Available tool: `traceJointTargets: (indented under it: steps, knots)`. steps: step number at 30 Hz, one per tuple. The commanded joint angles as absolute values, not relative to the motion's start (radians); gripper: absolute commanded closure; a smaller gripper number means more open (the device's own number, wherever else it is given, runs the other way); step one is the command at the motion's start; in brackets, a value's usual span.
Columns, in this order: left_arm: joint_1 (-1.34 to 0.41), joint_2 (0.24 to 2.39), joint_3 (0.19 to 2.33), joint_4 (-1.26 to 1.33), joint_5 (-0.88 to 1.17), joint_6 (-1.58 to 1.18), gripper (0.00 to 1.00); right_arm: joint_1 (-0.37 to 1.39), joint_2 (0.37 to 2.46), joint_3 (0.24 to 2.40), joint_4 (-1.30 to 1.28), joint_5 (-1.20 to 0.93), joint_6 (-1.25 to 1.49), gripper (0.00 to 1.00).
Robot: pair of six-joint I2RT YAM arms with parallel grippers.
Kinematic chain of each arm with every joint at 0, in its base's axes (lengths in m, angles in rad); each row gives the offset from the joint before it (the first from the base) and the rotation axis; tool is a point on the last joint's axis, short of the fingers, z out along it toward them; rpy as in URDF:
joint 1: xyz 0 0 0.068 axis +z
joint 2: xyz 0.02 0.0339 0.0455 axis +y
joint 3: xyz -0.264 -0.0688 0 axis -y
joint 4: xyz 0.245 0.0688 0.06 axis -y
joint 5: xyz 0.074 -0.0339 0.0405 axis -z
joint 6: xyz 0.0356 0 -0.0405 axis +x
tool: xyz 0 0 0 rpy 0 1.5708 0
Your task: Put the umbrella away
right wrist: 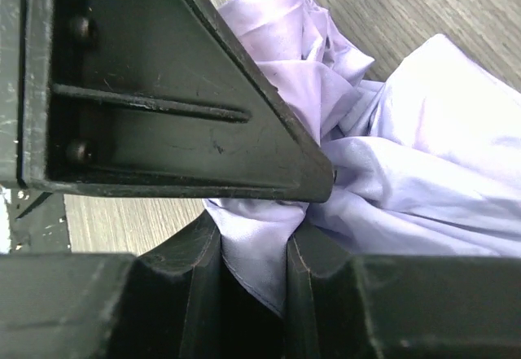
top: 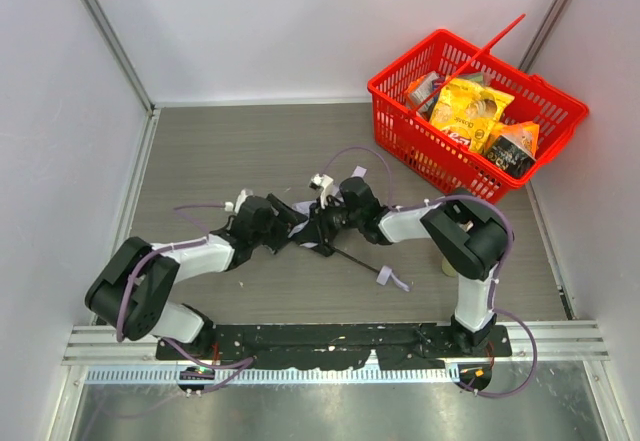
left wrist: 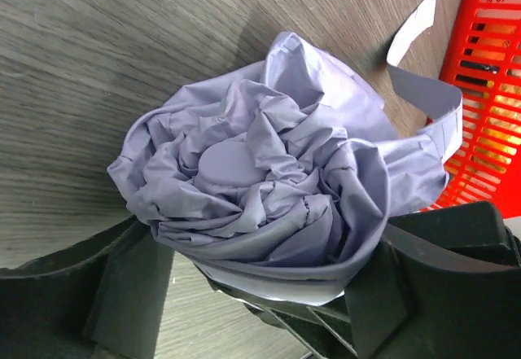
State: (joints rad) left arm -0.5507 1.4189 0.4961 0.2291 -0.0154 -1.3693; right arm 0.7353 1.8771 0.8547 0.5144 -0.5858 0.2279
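Observation:
The umbrella (left wrist: 252, 180) is a crumpled bundle of pale lavender fabric, seen end-on in the left wrist view. My left gripper (left wrist: 264, 249) is closing around it, one finger on each side. My right gripper (right wrist: 252, 249) pinches a fold of the same fabric (right wrist: 407, 155) between its fingers (right wrist: 195, 278). In the top view both grippers, left (top: 288, 229) and right (top: 326, 221), meet at mid-table and hide most of the bundle. The thin black shaft (top: 360, 259) runs out to the right along the table, with a lavender strap (top: 392, 280) at its end.
A red basket (top: 420, 151) with snack packets stands at the back right; its wall shows in the left wrist view (left wrist: 484, 90). A loose fabric tab (left wrist: 423, 90) hangs toward it. A small pale object (top: 447, 266) lies beside the right arm. White walls enclose the table.

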Motion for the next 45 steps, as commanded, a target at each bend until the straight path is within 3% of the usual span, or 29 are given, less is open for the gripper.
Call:
traceJointTargets:
  steps: [1, 2, 6, 7, 9, 10, 14, 17, 21, 28, 34, 39, 43, 44, 45]
  knots:
    - [-0.555, 1.488, 0.468, 0.138, -0.081, -1.312, 0.37, 0.719, 1.96, 0.874, 0.391, -0.726, 0.334, 0.99]
    - [-0.555, 1.488, 0.462, 0.138, -0.083, -1.31, 0.5, 0.712, 1.967, 0.89, 0.373, -0.738, 0.339, 0.99]
    - [-0.555, 1.473, 0.46, 0.101, -0.091, -1.307, 0.87, 0.7, 1.987, 0.928, 0.314, -0.756, 0.333, 0.99]
    - [-0.555, 1.471, 0.463, 0.085, -0.094, -1.305, 0.94, 0.699, 1.983, 0.934, 0.301, -0.749, 0.333, 0.99]
    - [-0.555, 1.47, 0.462, 0.074, -0.086, -1.305, 1.0, 0.699, 1.968, 0.948, 0.27, -0.727, 0.333, 0.98]
    - [-0.555, 1.471, 0.459, 0.074, -0.077, -1.308, 1.0, 0.699, 1.954, 0.957, 0.246, -0.713, 0.325, 0.96]
    - [-0.555, 1.488, 0.465, 0.052, -0.019, -1.342, 1.0, 0.699, 1.849, 0.996, 0.098, -0.591, 0.275, 0.69]
    - [-0.555, 1.502, 0.492, -0.03, -0.005, -1.37, 1.0, 0.718, 1.744, 1.006, 0.006, -0.432, 0.207, 0.33]
    - [-0.555, 1.535, 0.56, -0.12, 0.058, -1.371, 1.0, 0.86, 1.506, 0.874, 0.116, -0.148, 0.051, 0.2]
    - [-0.555, 1.555, 0.638, -0.257, 0.084, -1.382, 1.0, 1.041, 1.453, 0.767, 0.299, 0.237, -0.118, 0.17]
    - [-0.555, 1.56, 0.661, -0.348, 0.078, -1.42, 1.0, 1.206, 1.624, 0.824, 0.354, 0.558, -0.329, 0.17]
    - [-0.555, 1.569, 0.658, -0.359, 0.089, -1.446, 1.0, 1.221, 1.759, 0.857, 0.402, 0.662, -0.362, 0.17]
    - [-0.555, 1.562, 0.658, -0.364, 0.089, -1.457, 1.0, 1.221, 1.887, 0.908, 0.428, 0.796, -0.38, 0.22]
    - [-0.555, 1.556, 0.66, -0.365, 0.089, -1.457, 1.0, 1.216, 1.922, 0.919, 0.431, 0.811, -0.382, 0.26]
    - [-0.555, 1.549, 0.658, -0.37, 0.081, -1.459, 1.0, 1.216, 1.933, 0.925, 0.425, 0.849, -0.37, 0.36]
